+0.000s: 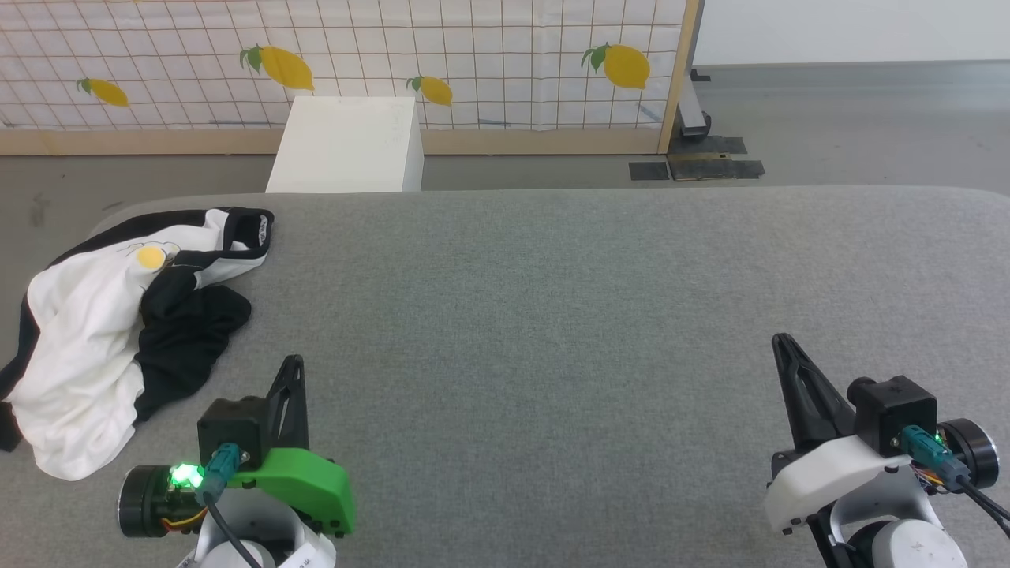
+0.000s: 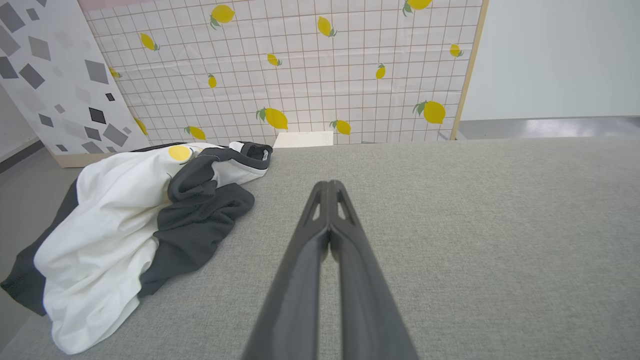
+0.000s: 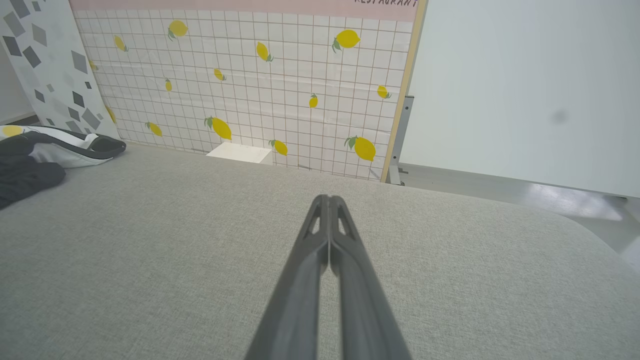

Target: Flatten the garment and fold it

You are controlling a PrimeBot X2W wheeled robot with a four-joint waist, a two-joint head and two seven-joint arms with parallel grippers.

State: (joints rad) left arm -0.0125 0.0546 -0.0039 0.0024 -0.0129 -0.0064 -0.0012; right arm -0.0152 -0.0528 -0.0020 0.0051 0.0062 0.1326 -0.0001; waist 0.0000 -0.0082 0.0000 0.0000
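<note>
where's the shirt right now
In the head view the garment lies crumpled at the left edge of the grey padded surface, just ahead and to the left of the left gripper.

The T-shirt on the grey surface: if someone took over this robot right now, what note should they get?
Left gripper: shut, empty, just right of the garment, not touching it.
Right gripper: shut, empty, far off on the other side.
The garment lies in a crumpled heap at the left edge of the table.
Done: nothing yet.
Left to do: spread it flat, then fold it.
</note>
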